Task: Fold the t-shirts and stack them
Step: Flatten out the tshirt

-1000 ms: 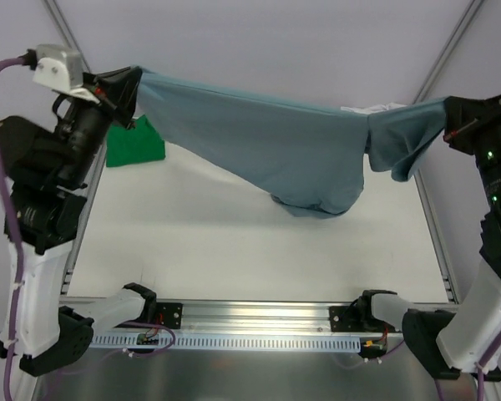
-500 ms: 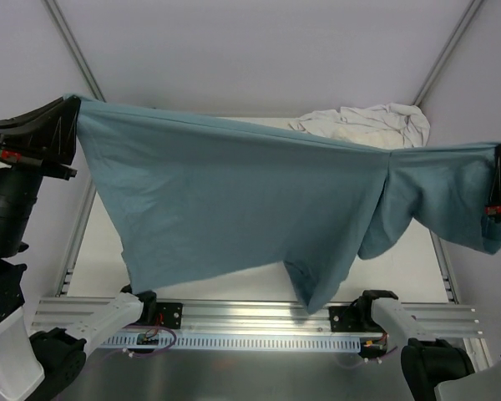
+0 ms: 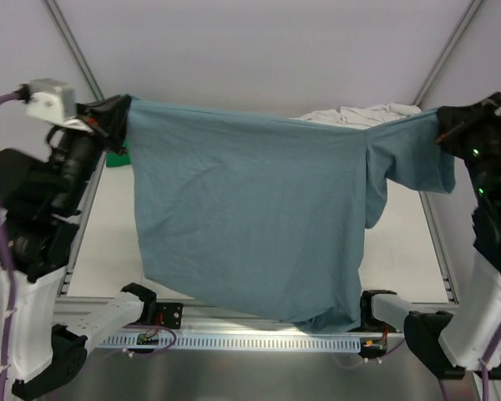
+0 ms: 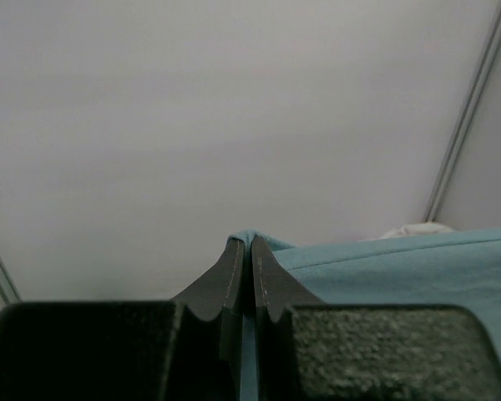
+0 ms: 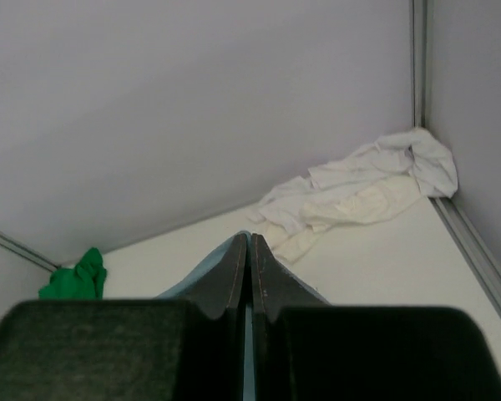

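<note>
The slate-blue t-shirt hangs spread like a curtain between both raised grippers, its lower edge bunched down at the near rail. My left gripper is shut on its upper left corner; in the left wrist view the jaws pinch blue cloth. My right gripper is shut on the upper right end, where a sleeve droops; blue fabric shows beside its closed jaws. The cream t-shirt lies crumpled in the back right corner. The green t-shirt lies bunched at the back left, mostly hidden in the top view.
The white table is bounded by a metal rail along its near edge, where both arm bases sit. Slanted frame posts and grey walls close the back and sides. The hanging shirt hides most of the table's middle.
Both grippers kept their hold while the shirt went from drooping far back, to stretched wide and high, to now hanging as a flatter sheet nearer the rail. Both arms drew inward again.
</note>
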Controlling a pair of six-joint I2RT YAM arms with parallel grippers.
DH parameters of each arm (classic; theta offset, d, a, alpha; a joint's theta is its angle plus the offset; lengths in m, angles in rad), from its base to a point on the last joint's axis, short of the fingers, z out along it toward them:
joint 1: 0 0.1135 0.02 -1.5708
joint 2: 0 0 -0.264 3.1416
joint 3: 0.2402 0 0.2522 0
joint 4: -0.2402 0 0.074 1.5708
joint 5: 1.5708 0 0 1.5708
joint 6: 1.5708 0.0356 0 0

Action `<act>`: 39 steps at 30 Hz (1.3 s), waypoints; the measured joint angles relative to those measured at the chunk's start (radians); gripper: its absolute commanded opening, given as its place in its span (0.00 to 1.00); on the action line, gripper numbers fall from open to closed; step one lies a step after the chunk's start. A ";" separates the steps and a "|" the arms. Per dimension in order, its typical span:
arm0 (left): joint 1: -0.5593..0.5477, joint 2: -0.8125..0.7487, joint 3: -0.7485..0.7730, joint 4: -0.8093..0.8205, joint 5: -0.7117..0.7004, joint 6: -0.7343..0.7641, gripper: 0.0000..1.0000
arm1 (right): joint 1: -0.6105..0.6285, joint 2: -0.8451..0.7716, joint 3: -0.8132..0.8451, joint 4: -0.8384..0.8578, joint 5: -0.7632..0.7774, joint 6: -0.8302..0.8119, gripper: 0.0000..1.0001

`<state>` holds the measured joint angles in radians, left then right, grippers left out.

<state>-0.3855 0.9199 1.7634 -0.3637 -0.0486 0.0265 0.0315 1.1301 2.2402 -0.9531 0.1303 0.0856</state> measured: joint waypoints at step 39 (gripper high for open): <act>0.195 0.988 -0.134 0.480 -0.162 -0.016 0.99 | -0.048 1.250 -0.014 0.642 -0.472 0.303 0.99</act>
<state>-0.1902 1.9076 1.6299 0.1165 -0.2108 0.0105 -0.0166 2.3802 2.2257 -0.3115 -0.3412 0.3885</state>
